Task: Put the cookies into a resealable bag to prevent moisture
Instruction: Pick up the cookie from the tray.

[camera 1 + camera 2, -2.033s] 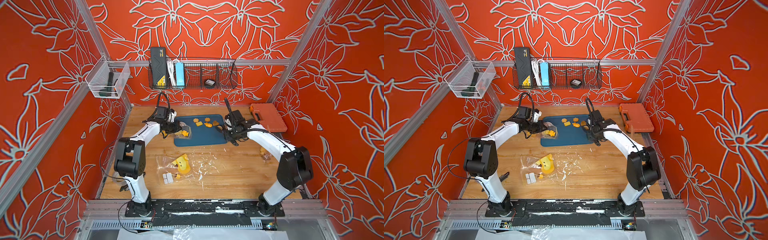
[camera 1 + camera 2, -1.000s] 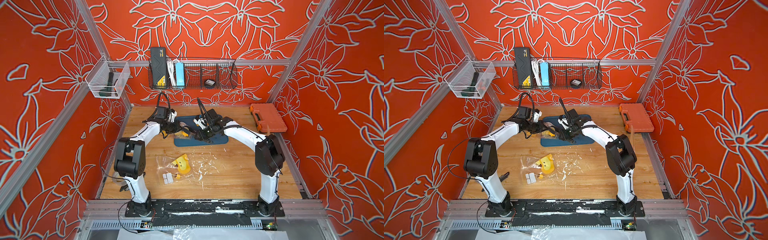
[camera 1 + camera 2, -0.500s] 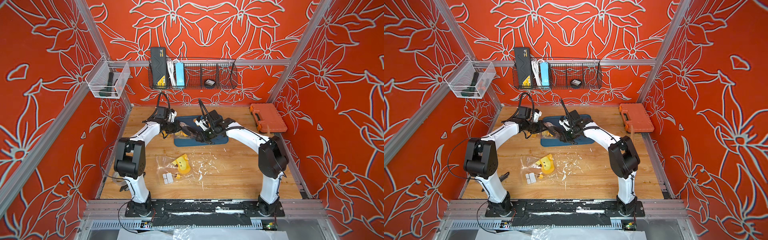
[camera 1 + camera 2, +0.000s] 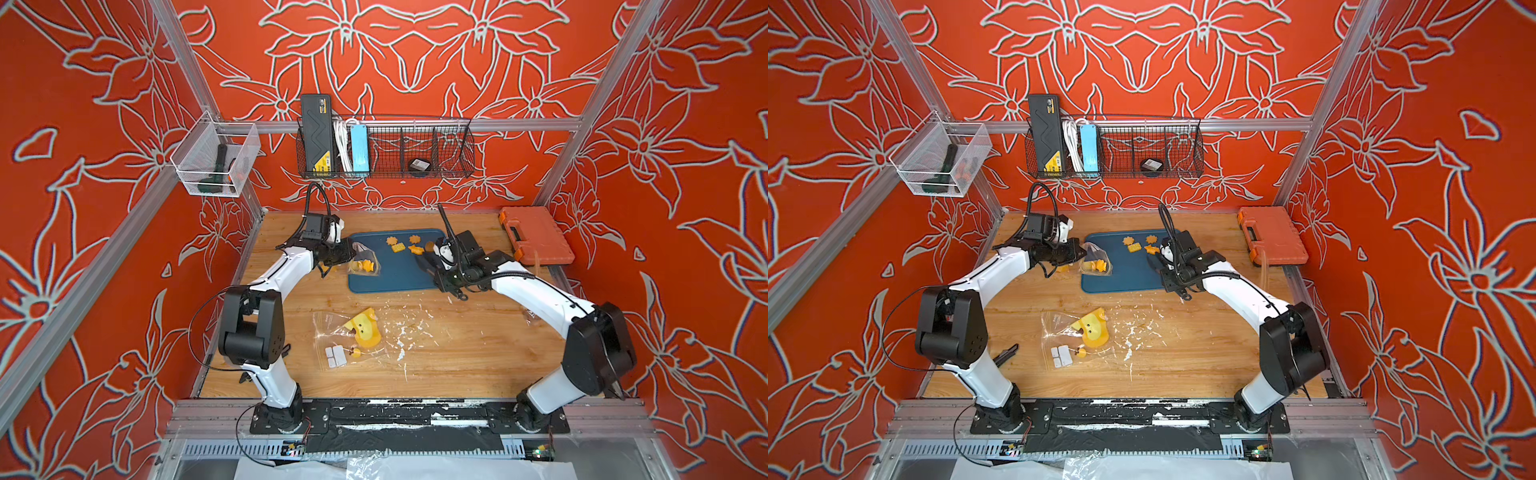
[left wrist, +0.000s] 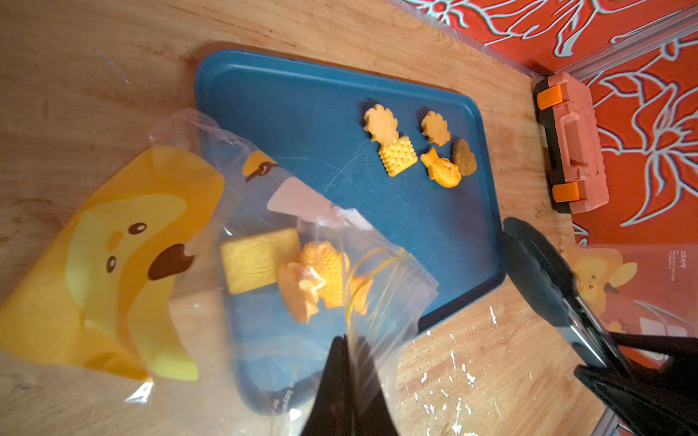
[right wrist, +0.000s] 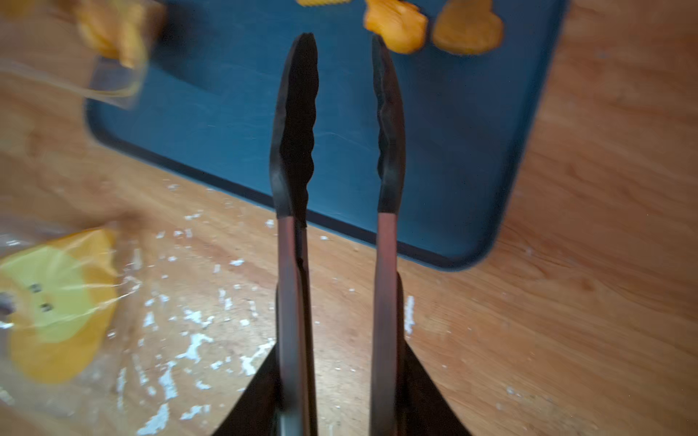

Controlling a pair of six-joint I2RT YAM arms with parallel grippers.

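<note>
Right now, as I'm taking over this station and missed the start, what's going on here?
The left gripper is shut on the mouth edge of the resealable bag, holding it at the blue tray's edge, with a few cookies inside. The right gripper grips black tongs, tips apart and empty, near the five cookies lying loose on the tray. A second similar bag lies nearer the front of the table.
</note>
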